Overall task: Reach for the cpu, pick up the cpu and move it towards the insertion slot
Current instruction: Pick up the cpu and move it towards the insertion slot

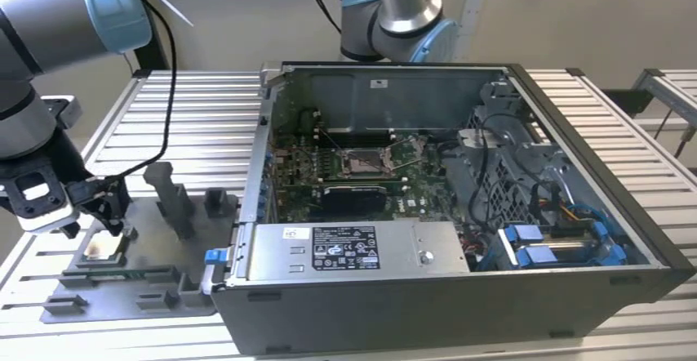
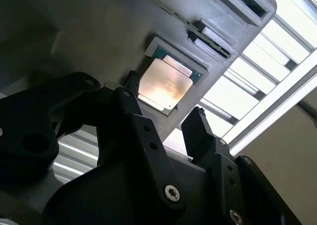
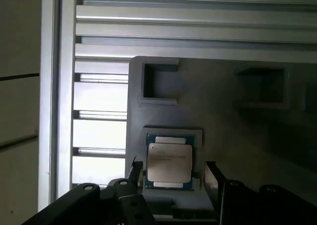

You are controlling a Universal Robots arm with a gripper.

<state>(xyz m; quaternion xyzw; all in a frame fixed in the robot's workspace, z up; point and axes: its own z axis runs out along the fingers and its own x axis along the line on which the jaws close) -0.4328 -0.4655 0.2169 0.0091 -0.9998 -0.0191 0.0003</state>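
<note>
My gripper [image 3: 172,166] has its 2 fingers spread either side of the cpu [image 3: 170,160]; whether they touch it, I cannot tell.

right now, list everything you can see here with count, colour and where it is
cpu: 1, pale silver top, lying in a recess of the tray
tray: 1, grey, on the table at the exterior view's left
table: 1, silver, slatted, under the tray and case
computer case: 1, dark grey, open, beside the tray
motherboard: 1, green, inside the case
insertion slot: 1, silvery frame with dark centre, on the motherboard
power supply: 1, silver, labelled, at the case's near side
blue clips: several, blue, inside the case at the exterior view's right
robot arms: 2, grey with blue caps, one above the tray, one behind the case
end effector: 1, black, open, one finger on each side of the cpu
</note>
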